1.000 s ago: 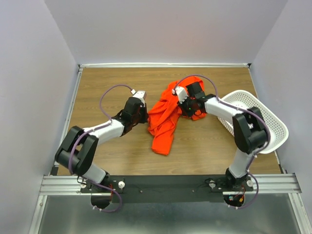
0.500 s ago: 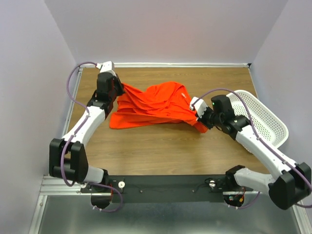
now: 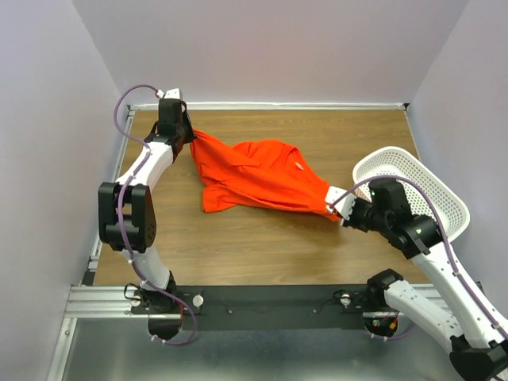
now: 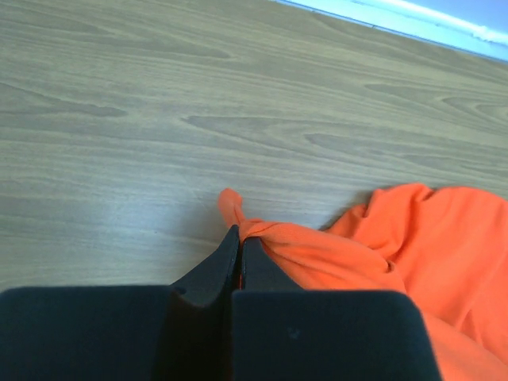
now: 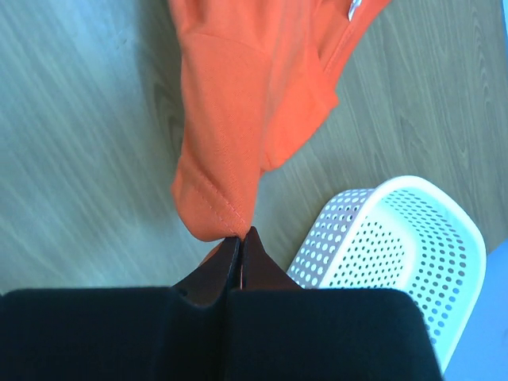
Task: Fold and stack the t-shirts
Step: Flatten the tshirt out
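One bright orange t-shirt [image 3: 258, 176] hangs stretched across the middle of the wooden table, its white collar label [image 3: 300, 165] facing up. At the far left corner my left gripper [image 3: 189, 133] is shut on a bunched corner of the t-shirt [image 4: 274, 238]. Near the basket my right gripper [image 3: 336, 208] is shut on a stitched hem corner of the t-shirt [image 5: 218, 198]. The cloth sags between the two grips, and its lower left part rests on the table.
A white perforated plastic basket [image 3: 429, 190] stands at the right edge of the table, just beside the right arm, and shows in the right wrist view [image 5: 397, 246]. A white rail [image 3: 270, 105] and walls close the table's far side.
Both arms have pulled apart, the left to the far left corner and the right back toward the near right. The crumpled t-shirt has been drawn out between them.
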`<act>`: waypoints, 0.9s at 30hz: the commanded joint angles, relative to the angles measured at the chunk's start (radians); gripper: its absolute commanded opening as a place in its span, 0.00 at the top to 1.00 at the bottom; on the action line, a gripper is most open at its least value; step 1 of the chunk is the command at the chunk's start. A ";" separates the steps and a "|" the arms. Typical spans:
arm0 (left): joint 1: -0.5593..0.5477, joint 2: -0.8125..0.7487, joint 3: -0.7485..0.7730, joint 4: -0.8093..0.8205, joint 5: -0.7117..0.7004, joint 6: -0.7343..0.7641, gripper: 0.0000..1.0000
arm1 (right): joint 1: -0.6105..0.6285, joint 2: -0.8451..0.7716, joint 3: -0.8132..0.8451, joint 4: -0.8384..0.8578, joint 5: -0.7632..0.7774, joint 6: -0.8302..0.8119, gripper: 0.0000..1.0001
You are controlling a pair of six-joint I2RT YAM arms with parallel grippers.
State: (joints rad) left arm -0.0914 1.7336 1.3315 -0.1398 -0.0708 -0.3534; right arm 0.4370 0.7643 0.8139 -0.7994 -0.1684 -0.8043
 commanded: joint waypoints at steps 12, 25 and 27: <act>0.050 0.049 0.095 -0.058 0.065 0.034 0.42 | -0.006 -0.048 0.014 -0.193 -0.074 -0.064 0.39; 0.048 -0.776 -0.478 0.071 0.220 0.017 0.32 | 0.219 0.542 0.151 0.081 -0.633 0.016 0.05; 0.050 -0.912 -0.549 0.080 0.210 0.030 0.29 | 0.377 0.630 0.215 0.234 -0.463 0.129 0.05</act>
State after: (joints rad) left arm -0.0471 0.9463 0.9070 -0.0521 0.1009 -0.3416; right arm 0.6106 1.2823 0.9298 -0.8078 -0.7124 -0.8322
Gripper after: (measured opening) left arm 0.691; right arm 0.953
